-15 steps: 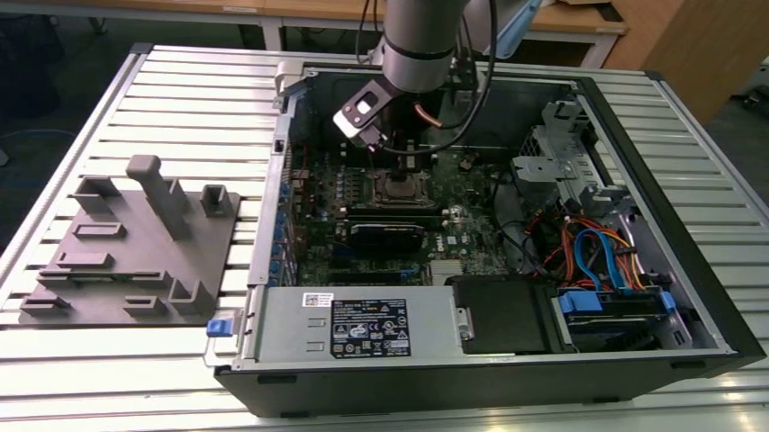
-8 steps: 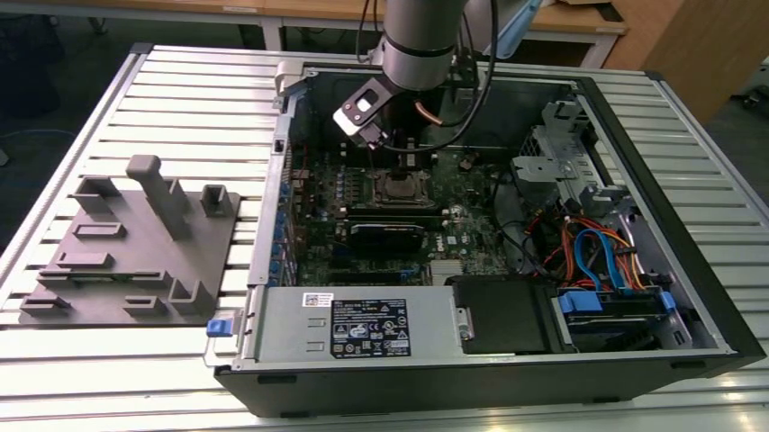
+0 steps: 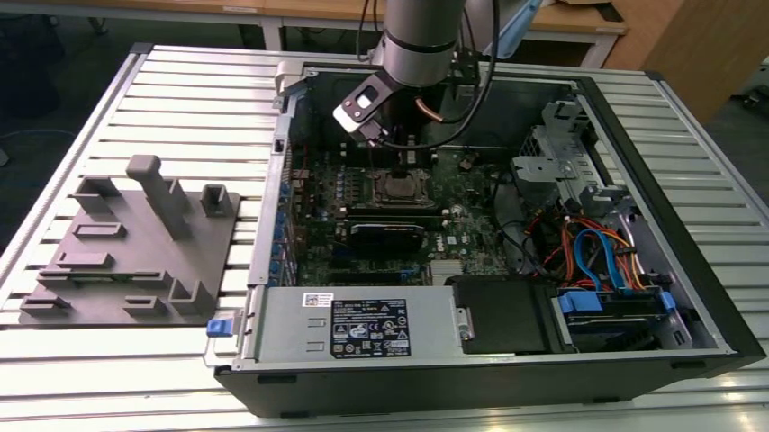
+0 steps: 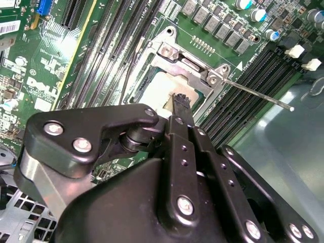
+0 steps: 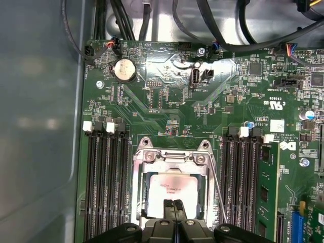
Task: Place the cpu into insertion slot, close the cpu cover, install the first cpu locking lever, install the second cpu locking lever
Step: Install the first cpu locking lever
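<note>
Green board (image 5: 167, 109), fingers (image 5: 169, 208) together over cpu (image 5: 171, 186)

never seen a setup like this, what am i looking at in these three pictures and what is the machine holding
The machine is a single grey robot arm reaching down into an open black desktop computer case, which lies on a slatted metal table. The exterior view comes from a camera off the arm. Both wrist views come from cameras riding on the arm and look past its black jaws. On the exterior view's left of the case sits a grey moulded fixture plate.

Inside the case is a green circuit board. The small square silver-grey cpu sits in its silver-rimmed insertion slot, and the thin silver frame cover lies down around it. The jaws are shut and hold nothing, with their tips right at the chip. A thin metal locking lever sticks out from the socket.
</note>
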Controlling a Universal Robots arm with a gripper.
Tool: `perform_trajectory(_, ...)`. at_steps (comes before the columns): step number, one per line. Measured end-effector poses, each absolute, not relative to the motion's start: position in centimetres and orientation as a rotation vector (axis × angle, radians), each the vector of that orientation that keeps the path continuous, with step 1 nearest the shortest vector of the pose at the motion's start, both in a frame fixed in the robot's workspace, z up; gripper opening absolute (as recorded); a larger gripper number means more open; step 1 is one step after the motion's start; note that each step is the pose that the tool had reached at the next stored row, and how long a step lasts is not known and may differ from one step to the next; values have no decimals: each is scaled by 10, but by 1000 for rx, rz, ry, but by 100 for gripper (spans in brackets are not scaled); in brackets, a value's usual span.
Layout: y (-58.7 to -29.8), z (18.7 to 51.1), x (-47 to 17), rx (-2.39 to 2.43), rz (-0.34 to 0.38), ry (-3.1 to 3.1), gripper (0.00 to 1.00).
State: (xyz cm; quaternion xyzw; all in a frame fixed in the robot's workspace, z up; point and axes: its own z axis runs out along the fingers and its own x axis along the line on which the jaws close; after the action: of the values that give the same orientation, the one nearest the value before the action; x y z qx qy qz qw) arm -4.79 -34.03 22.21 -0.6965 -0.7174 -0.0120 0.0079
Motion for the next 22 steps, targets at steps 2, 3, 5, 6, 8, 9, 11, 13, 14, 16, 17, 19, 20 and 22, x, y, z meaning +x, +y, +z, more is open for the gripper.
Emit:
perform_trajectory(2, -340, 223, -48, -2177, -38, -2242, 10)
perform_trajectory(3, -340, 224, -48, -2177, -38, -2242, 10)
perform_trajectory(5, -340, 225, -48, -2177, -38, -2242, 10)
perform_trajectory(6, -340, 226, -48, -2177, -38, -2242, 10)
perform_trajectory(8, -340, 227, -48, -2177, -38, -2242, 10)
perform_trajectory(9, -340, 228, -48, -2177, -38, -2242, 10)
perform_trajectory(11, -340, 229, -48, -2177, -38, -2242, 10)
perform_trajectory(13, -340, 230, -48, -2177, -38, -2242, 10)
perform_trajectory(14, -340, 230, -48, -2177, -38, -2242, 10)
perform_trajectory(16, -340, 231, -48, -2177, -38, -2242, 10)
perform_trajectory(17, -340, 232, -48, -2177, -38, -2242, 10)
perform_trajectory(19, -340, 232, -48, -2177, -38, -2242, 10)
perform_trajectory(20, -340, 233, -48, -2177, -38, -2242, 10)
perform_trajectory(22, -340, 234, -48, -2177, -38, -2242, 10)
